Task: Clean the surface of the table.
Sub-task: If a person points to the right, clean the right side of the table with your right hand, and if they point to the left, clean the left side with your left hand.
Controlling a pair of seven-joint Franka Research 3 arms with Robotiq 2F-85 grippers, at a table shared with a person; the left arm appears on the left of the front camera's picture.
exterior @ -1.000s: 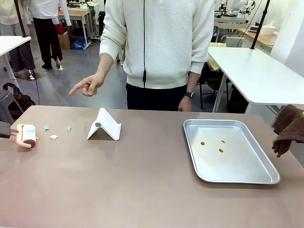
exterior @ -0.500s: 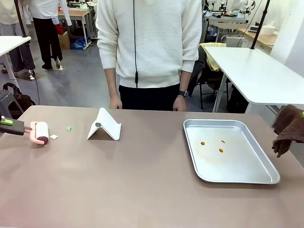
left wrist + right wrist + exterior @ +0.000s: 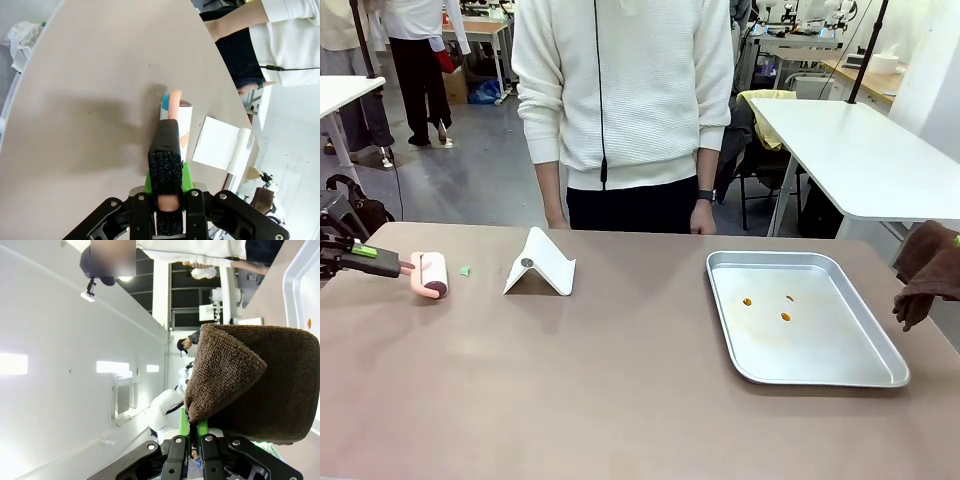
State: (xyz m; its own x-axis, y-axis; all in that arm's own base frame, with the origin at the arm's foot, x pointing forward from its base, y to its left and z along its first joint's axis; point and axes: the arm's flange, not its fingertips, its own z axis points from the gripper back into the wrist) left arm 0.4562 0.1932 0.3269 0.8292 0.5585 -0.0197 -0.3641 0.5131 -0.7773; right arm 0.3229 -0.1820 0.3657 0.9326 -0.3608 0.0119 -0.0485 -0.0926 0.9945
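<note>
Pink roller (image 3: 430, 274) farther right along table (image 3: 620, 385)

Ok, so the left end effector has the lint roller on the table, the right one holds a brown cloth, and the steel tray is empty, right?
Not quite: the steel tray holds three small orange bits, as the front view shows. The rest stands: the left end effector has the lint roller on the table, the right end effector the brown cloth.

grey floor (image 3: 470, 170), white-topped table (image 3: 860, 150)
</note>
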